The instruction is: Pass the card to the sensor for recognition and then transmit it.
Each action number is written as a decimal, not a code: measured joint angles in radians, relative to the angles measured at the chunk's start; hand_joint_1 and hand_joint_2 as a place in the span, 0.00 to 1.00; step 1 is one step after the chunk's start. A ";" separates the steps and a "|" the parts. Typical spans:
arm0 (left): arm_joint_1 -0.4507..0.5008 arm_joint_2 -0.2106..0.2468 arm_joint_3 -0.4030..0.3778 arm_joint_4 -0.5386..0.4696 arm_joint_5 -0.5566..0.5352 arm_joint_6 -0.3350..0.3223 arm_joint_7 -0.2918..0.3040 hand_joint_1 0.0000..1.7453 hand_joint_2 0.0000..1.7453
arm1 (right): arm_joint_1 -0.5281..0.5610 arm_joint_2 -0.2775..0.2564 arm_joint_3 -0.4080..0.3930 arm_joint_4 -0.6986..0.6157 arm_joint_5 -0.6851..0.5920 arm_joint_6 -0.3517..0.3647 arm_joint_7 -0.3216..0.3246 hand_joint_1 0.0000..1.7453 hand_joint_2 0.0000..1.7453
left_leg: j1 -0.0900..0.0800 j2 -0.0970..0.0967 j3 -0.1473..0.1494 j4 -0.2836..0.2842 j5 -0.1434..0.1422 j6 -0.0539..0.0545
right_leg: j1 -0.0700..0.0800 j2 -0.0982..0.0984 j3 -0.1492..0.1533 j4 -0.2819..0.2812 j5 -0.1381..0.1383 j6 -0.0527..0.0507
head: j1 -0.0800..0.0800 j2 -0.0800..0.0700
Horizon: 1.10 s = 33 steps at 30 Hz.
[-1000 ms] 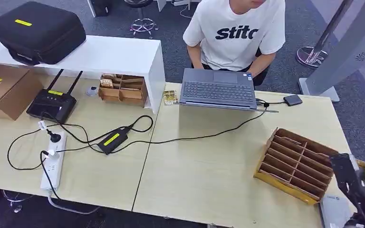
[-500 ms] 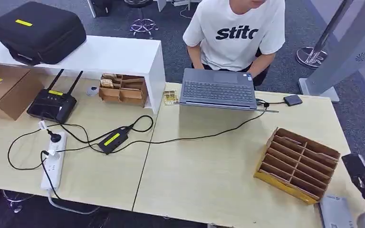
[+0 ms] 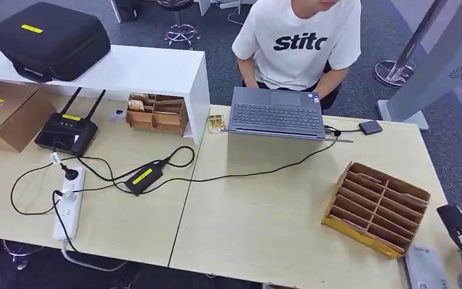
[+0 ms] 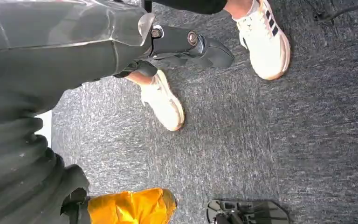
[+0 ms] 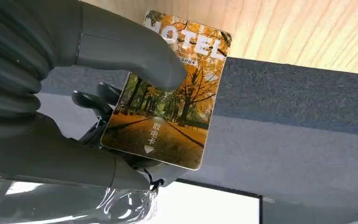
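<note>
My right hand [image 5: 74, 116] holds a hotel card [image 5: 168, 102] with an autumn tree picture, the thumb pressed on its face and the dark fingers behind it. From the head view the right hand [image 3: 460, 232] is low at the table's right edge, beside a cardboard slotted rack [image 3: 376, 208]. A flat grey sensor box [image 3: 426, 269] lies on the table's front right corner, just left of the hand. My left hand [image 4: 186, 44] hangs over the carpet and holds nothing.
A person in a white T-shirt [image 3: 298, 42] sits at a grey laptop [image 3: 277, 114] across the table [image 3: 258, 223]. Cables, a power strip [image 3: 67, 205], a router [image 3: 66, 131] and boxes lie to the left. A person's white shoes [image 4: 165, 102] stand on the carpet.
My right hand has drawn back to the right and down, away from the cardboard rack toward the picture's corner. Everything else on the table stays put.
</note>
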 joint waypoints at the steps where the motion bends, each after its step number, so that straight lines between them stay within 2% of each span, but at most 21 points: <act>1: 0.000 0.000 0.000 0.000 0.000 0.000 0.000 0.00 1.00 | -0.003 -0.001 0.000 0.007 0.000 0.002 -0.001 1.00 1.00 | 0.000 0.000 0.000 0.000 0.000 0.000 | 0.000 0.000 0.000 0.000 0.000 0.000 | 0.000 0.000; 7: 0.000 0.000 0.000 0.000 0.004 0.002 -0.004 0.00 1.00 | -0.009 -0.004 0.000 0.017 0.002 -0.007 -0.013 1.00 1.00 | 0.000 0.000 0.000 0.001 0.000 0.000 | 0.000 0.000 0.001 0.000 0.001 0.001 | 0.000 0.000; 13: 0.003 0.000 0.000 0.000 0.017 0.011 -0.014 0.00 1.00 | 0.021 0.014 -0.010 -0.049 -0.013 -0.113 -0.065 1.00 1.00 | 0.000 -0.001 -0.001 0.001 0.000 0.000 | 0.000 -0.001 0.000 0.000 0.001 0.001 | 0.000 0.000; 16: 0.004 0.000 0.001 0.000 0.020 0.015 -0.018 0.00 1.00 | 0.043 0.033 -0.016 -0.101 -0.022 -0.144 -0.082 1.00 1.00 | 0.000 -0.001 -0.001 0.001 0.000 0.000 | 0.000 -0.001 0.000 0.001 0.001 0.001 | 0.000 0.000; 19: 0.007 0.000 0.003 0.000 0.032 0.023 -0.029 0.00 1.00 | 0.074 0.059 -0.028 -0.192 -0.059 -0.211 -0.137 1.00 1.00 | 0.000 -0.001 -0.002 0.000 0.000 0.000 | 0.000 -0.001 -0.001 0.001 0.000 0.001 | 0.000 0.000; 21: 0.012 0.000 0.006 0.000 0.039 0.028 -0.039 0.00 1.00 | 0.100 0.085 -0.034 -0.289 -0.081 -0.227 -0.156 1.00 1.00 | 0.000 -0.001 -0.002 0.000 0.000 0.000 | 0.000 -0.001 -0.002 0.001 0.000 0.000 | 0.000 0.000; 28: 0.033 0.000 0.027 0.000 0.055 0.039 -0.060 0.00 1.00 | 0.192 0.148 -0.031 -0.585 -0.096 -0.222 -0.180 1.00 1.00 | 0.000 -0.001 -0.003 0.000 0.000 0.000 | 0.000 -0.001 -0.003 0.002 -0.001 0.000 | 0.000 0.000; 33: 0.038 0.000 0.034 0.000 0.058 0.041 -0.065 0.00 1.00 | 0.232 0.155 -0.026 -0.723 -0.081 -0.200 -0.161 1.00 1.00 | 0.000 -0.001 -0.004 0.000 0.000 0.000 | 0.000 -0.001 -0.003 0.001 -0.001 0.000 | 0.000 0.000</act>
